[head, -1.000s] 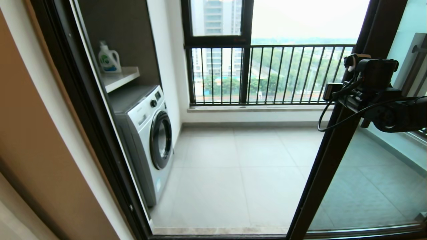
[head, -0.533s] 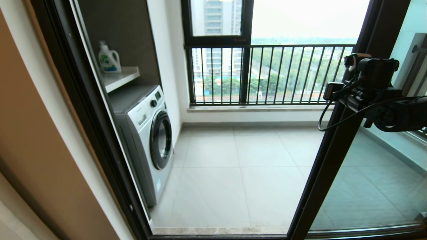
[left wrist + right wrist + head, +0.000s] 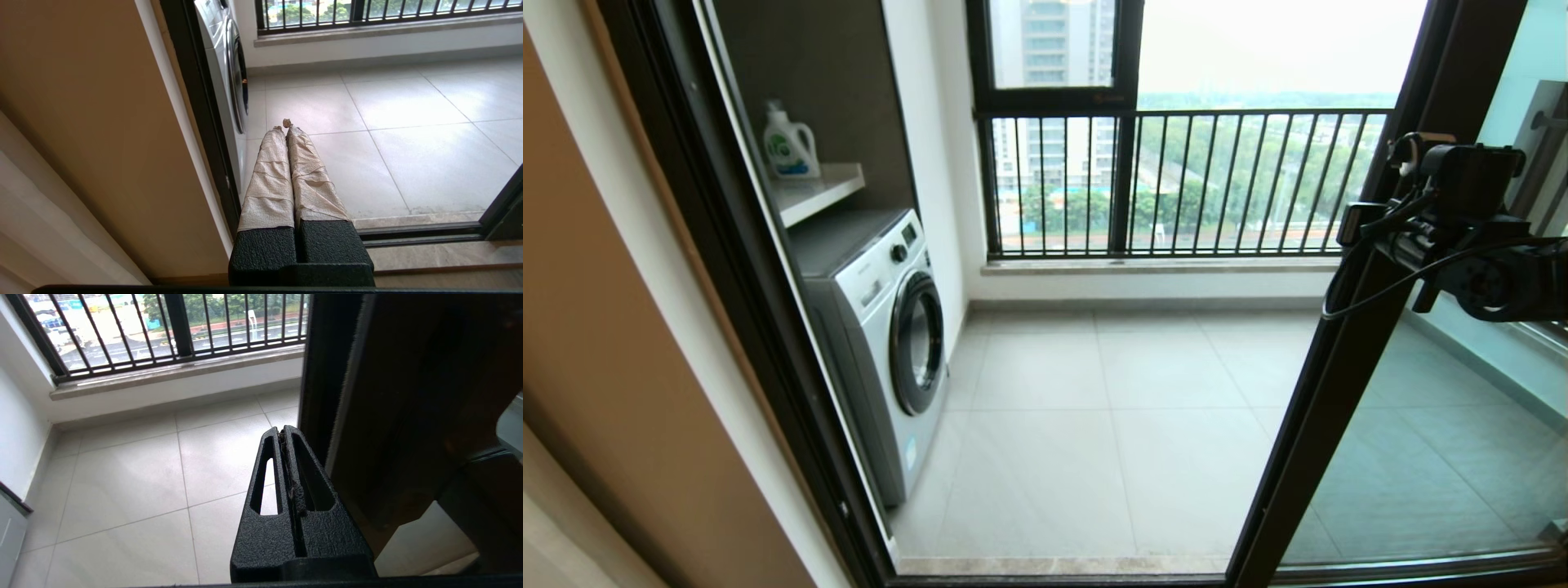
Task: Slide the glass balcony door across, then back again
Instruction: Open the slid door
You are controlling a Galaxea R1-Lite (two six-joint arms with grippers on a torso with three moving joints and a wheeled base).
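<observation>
The glass balcony door (image 3: 1339,392) stands at the right of the doorway, a tall clear pane in a dark frame, and the opening to its left is wide. Its handle does not show. My right arm (image 3: 1462,220) is raised against the door's left upright. In the right wrist view my right gripper (image 3: 284,430) is shut with nothing in it, its side close along the door's dark edge (image 3: 388,396). My left gripper (image 3: 284,127), with taped fingers, is shut and empty, parked low near the left door jamb (image 3: 196,102).
A white washing machine (image 3: 882,343) stands just inside the balcony on the left, with a detergent bottle (image 3: 788,143) on the shelf above it. A black barred railing (image 3: 1176,180) and window close the far side. The door track (image 3: 421,234) runs along the threshold.
My right arm has shifted a little to the right, and the door's left upright has moved right with it, widening the opening slightly. The left arm has not moved.
</observation>
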